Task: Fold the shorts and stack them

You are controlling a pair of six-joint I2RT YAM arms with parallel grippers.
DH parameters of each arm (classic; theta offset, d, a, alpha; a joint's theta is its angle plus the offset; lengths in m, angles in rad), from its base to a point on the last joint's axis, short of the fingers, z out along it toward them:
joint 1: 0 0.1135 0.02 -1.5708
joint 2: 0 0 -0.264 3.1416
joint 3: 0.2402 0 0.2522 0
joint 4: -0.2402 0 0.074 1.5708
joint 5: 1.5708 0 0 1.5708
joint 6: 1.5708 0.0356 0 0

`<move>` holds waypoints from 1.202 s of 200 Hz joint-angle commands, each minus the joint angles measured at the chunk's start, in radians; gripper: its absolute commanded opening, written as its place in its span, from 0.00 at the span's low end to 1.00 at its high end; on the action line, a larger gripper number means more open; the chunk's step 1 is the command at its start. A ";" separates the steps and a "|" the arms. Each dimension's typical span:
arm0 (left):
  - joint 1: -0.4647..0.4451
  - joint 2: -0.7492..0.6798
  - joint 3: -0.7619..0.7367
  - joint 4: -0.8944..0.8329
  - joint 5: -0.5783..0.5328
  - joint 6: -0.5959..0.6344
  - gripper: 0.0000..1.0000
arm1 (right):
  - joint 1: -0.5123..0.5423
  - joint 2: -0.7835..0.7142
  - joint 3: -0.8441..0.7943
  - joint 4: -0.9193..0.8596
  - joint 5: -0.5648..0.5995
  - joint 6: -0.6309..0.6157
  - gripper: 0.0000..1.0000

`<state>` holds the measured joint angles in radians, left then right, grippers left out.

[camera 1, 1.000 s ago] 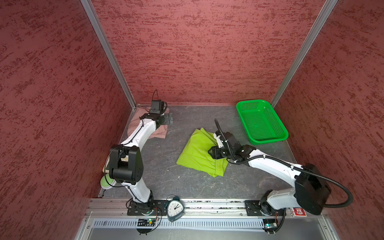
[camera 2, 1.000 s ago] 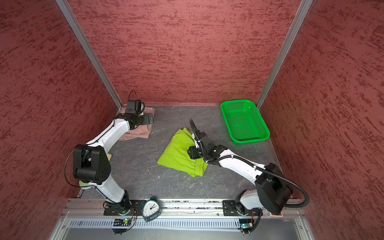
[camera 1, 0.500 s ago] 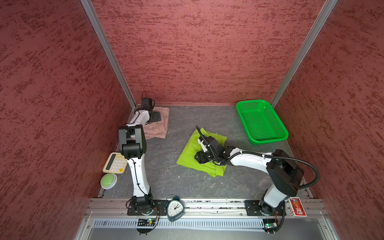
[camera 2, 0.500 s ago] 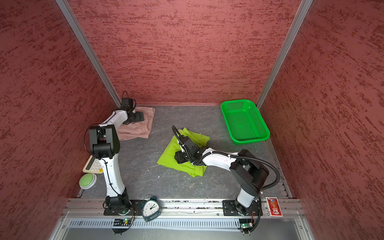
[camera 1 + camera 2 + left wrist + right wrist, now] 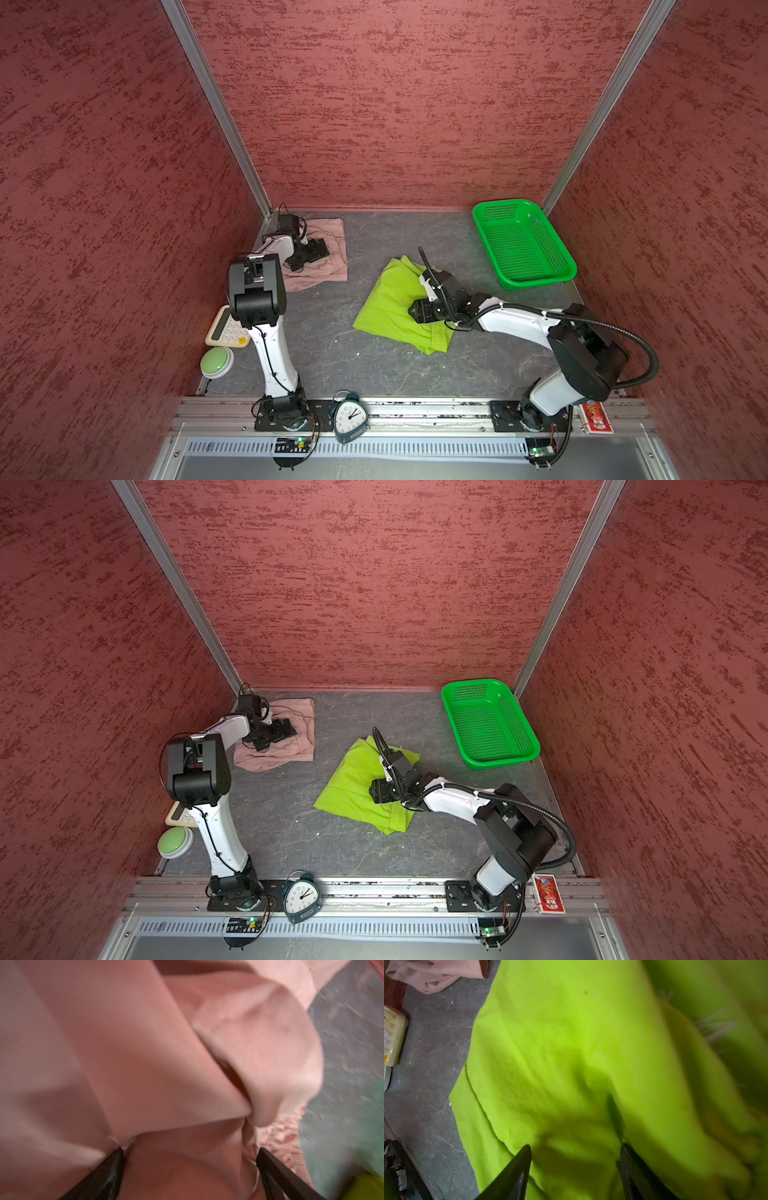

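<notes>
Grippers both splayed, clasping nothing: right gripper (image 5: 417, 311) sitting on lime green shorts (image 5: 386, 299) at centre, left gripper (image 5: 318, 250) resting on pink shorts (image 5: 328, 272) far left; risking fingertips snagging cloth, undoing folds.

Both top views look down from above the near edge, facing the far wall (image 5: 395, 104), and share the whole desk (image 5: 332, 365). The left wrist view sits very close over the pink shorts (image 5: 124, 1053), blurred. The right wrist view looks closely down on the lime shorts (image 5: 571, 1043), with bare desk beside them.
</notes>
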<state>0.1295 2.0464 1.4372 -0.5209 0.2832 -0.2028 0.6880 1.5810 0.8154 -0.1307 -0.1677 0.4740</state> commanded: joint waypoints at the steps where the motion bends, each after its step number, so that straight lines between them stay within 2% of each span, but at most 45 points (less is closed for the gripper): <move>1: -0.086 -0.038 -0.082 -0.049 0.068 -0.061 0.99 | -0.058 -0.043 -0.021 -0.066 -0.012 -0.015 0.70; 27: -0.185 -0.092 -0.165 -0.060 0.062 -0.077 0.99 | -0.125 -0.088 -0.049 -0.132 -0.016 -0.015 0.71; 64: -0.322 -0.171 -0.269 -0.063 -0.014 -0.073 0.99 | -0.230 -0.194 -0.113 -0.197 -0.033 -0.011 0.72; 126: -0.418 -0.259 -0.389 -0.109 0.003 -0.095 0.99 | -0.291 -0.314 -0.080 -0.307 -0.016 -0.062 0.74; 145: -0.424 -0.310 -0.361 -0.156 -0.022 -0.093 0.99 | -0.297 -0.353 -0.061 -0.330 -0.014 -0.053 0.75; 192: -0.433 -0.452 -0.123 -0.312 -0.185 -0.065 1.00 | -0.371 -0.438 -0.075 -0.420 0.022 -0.011 0.82; 212: -0.452 -0.496 -0.113 -0.264 -0.094 -0.071 0.99 | -0.414 -0.490 -0.123 -0.418 0.025 0.013 0.87; 224: -0.486 -0.500 -0.139 -0.202 0.005 -0.072 0.99 | -0.443 -0.507 -0.152 -0.407 0.009 0.025 0.88; 240: -0.545 -0.481 -0.166 -0.173 0.085 -0.073 0.99 | -0.474 -0.515 -0.191 -0.384 -0.025 0.036 0.89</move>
<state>-0.3382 1.5219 1.3197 -0.7238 0.2241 -0.2802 0.2543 1.0817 0.6788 -0.5098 -0.1730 0.4774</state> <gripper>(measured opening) 0.994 0.881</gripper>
